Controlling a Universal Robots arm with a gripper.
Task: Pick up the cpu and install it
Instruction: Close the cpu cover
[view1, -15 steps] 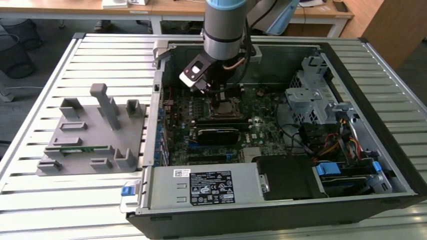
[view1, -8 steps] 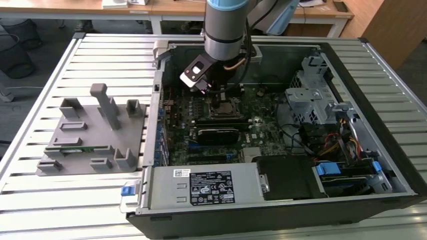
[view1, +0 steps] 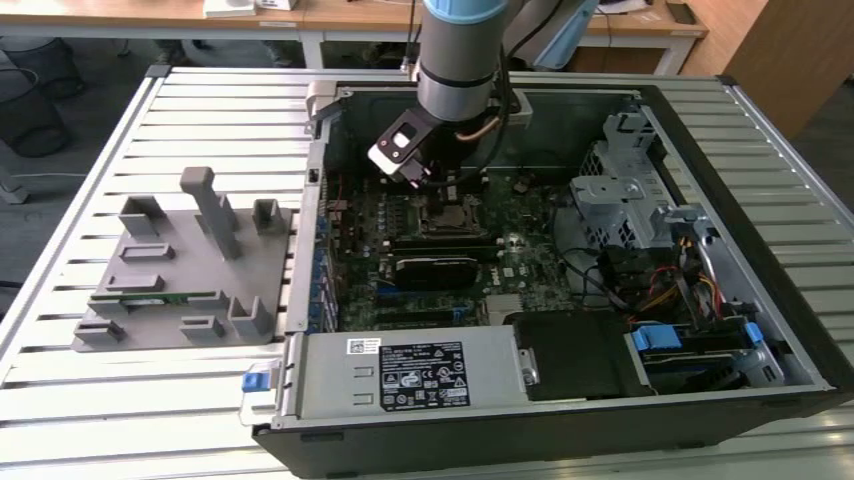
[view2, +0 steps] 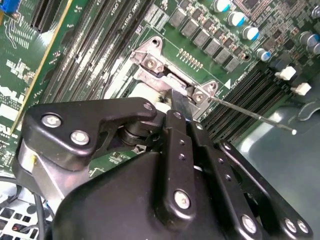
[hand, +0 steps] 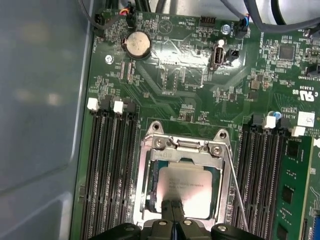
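Sitting in socket (hand: 148, 172): cpu (hand: 189, 187)

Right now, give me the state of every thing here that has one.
cpu: lying flat inside the socket.
socket: metal frame around the cpu, lever angled outward.
end effector: shut, tips over the cpu's edge.
computer case: on its side, side panel off.

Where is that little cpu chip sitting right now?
In the first wrist view the cpu lies within the metal socket frame on the motherboard, between two banks of memory slots, with the gripper over one edge.
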